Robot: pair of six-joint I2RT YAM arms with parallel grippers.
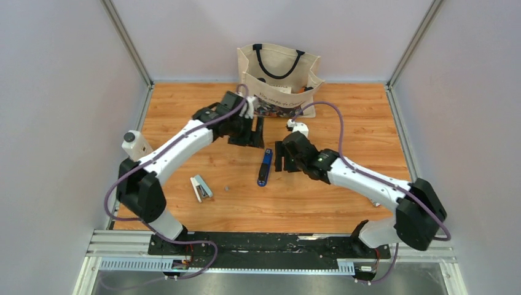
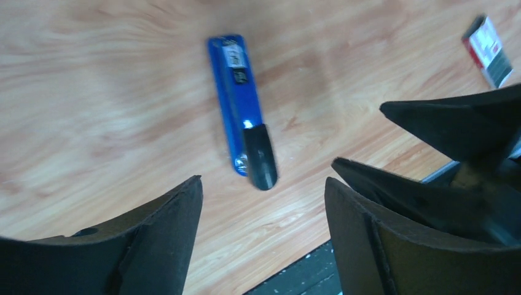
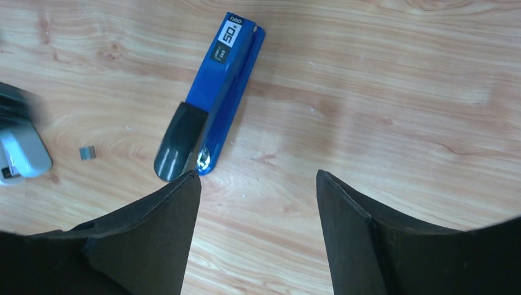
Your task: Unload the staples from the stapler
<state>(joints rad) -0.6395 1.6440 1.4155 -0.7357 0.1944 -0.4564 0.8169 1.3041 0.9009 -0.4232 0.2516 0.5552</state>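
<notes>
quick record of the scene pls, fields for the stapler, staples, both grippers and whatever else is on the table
stapler: blue, lying on the table, looks closed, held by neither gripper
staples: one small grey strip loose on the table, between the two staplers
left gripper: open, empty, one black end of the stapler just ahead of it
right gripper: open, empty, close beside the stapler
grey stapler: on the table near the left arm
tote bag: upright at the far edge
red-and-white box: flat on the table
</notes>
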